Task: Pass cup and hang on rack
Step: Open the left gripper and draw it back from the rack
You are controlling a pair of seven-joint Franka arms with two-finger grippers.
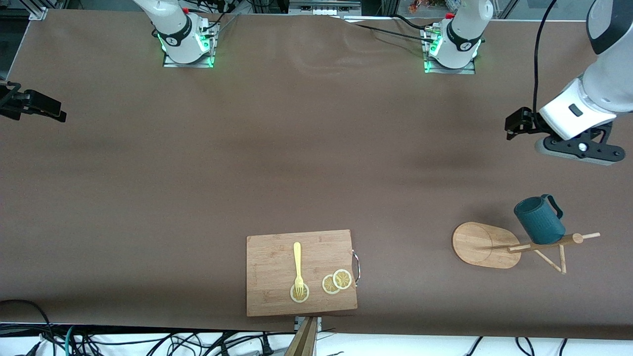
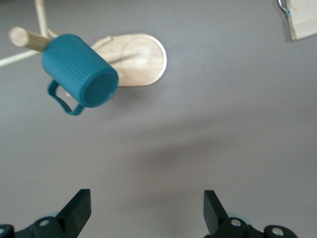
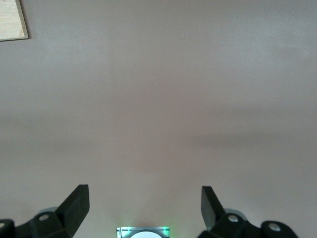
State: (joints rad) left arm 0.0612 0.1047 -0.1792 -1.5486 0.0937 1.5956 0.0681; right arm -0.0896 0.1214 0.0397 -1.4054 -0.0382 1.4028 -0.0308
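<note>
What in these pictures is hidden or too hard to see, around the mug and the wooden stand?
- The cup hides the peg it hangs on in the front view.
- The cup's inside: the left wrist view shows only its bottom and ribbed wall.
- The rack: pegs cut off at the left wrist view's edge.
- The cutting board: only corners in both wrist views.
- The right gripper: arm cut off in the front view.
</note>
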